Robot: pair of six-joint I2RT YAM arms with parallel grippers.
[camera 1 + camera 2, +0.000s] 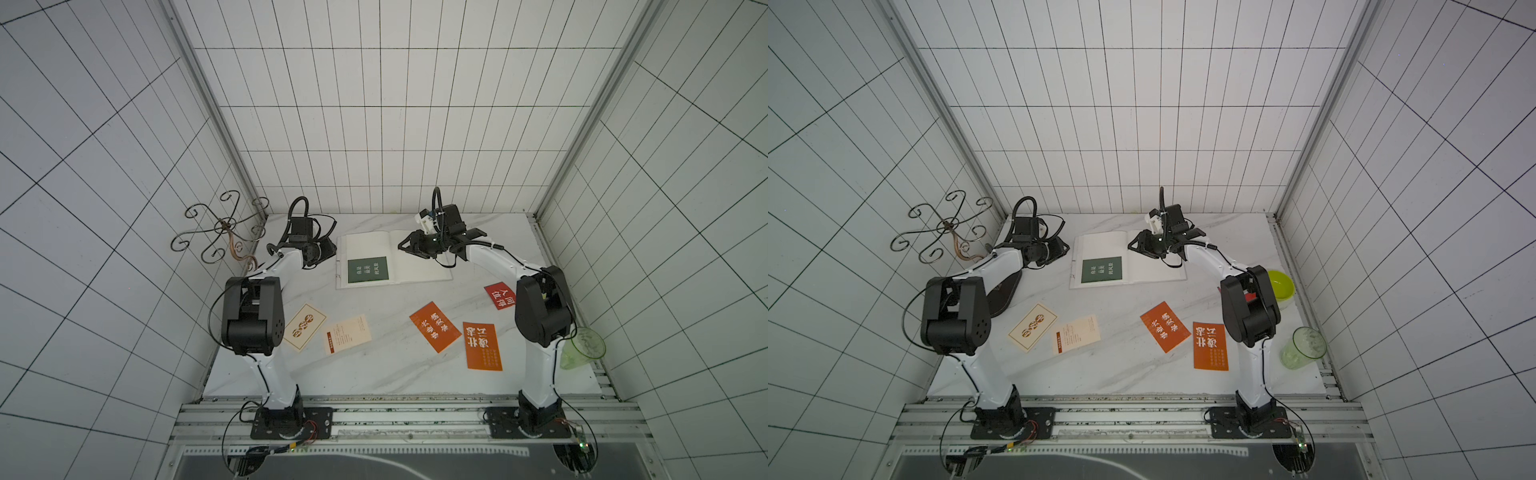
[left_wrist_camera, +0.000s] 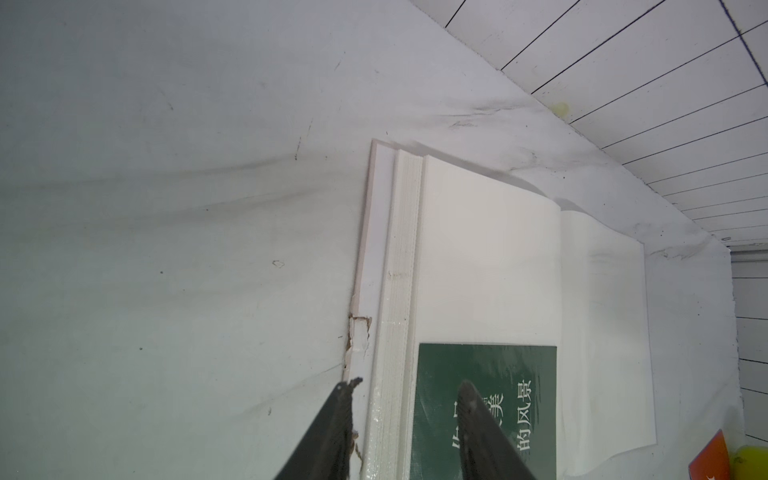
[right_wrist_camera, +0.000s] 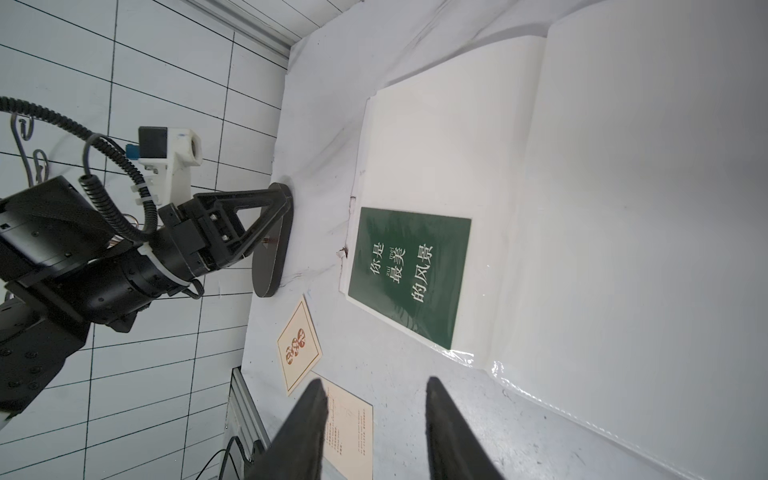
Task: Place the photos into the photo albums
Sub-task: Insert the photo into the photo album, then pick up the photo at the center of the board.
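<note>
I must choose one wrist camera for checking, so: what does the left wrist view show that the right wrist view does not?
Only the left wrist view: a corner of an orange-red photo and a yellow-green thing beside it. Only the right wrist view: a black round base, the cream photo with round ornaments and the cream photo with small text. Both: the open photo album with the dark green photo on its page.

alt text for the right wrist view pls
An open photo album lies on the table with a dark green photo on one page. The right gripper, open and empty, is in the foreground; a cream photo with red emblems and a cream photo with small text lie loose beside the album.
</note>
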